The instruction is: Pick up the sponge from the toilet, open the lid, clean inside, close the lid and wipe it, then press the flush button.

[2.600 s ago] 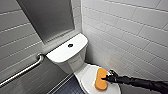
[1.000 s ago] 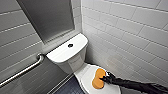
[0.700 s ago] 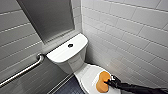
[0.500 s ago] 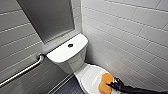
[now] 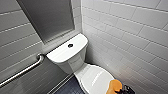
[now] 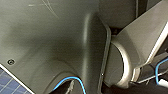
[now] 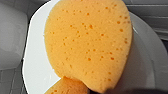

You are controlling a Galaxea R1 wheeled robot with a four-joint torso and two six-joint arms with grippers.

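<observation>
Head view: the toilet stands in a corner of tiled walls. Its tank is toward 11 o'clock from the bowl, and the lid lies shut over the bowl.
Sponge: the orange sponge is at the lid's 4 o'clock edge. I cannot tell whether it touches the lid or hangs just above it.
Right hand: the right hand is dark, comes in from 4 o'clock, and appears clamped on the sponge's near end.
Right wrist view: the sponge turns its broad face over the white lid. It looks pinched near its narrow waist, so the large lobe stands free.
Flush button: the flush button is in the middle of the tank top, toward 11 o'clock from the sponge and well apart from the hand.
Grab bar: the grab bar is on the wall at 8 o'clock from the tank, clear of the work.
Risk, slip: the hold takes only a small part of a soft pad. A drag across the glossy lid could likely peel the sponge out of the hand.
Risk, drop: the sponge is at the lid's rim, but if it came loose it would probably land on the lid rather than fall to the dark floor.
Risk, fold: the free lobe may bend under pressure and wipe unevenly.
Risk, wall: the tiled wall lies near at 3 o'clock, so a wide swing of the arm could strike it.
Risk, lid: the lid is not yet raised, and lifting its edge with the hand full could fumble either one.
</observation>
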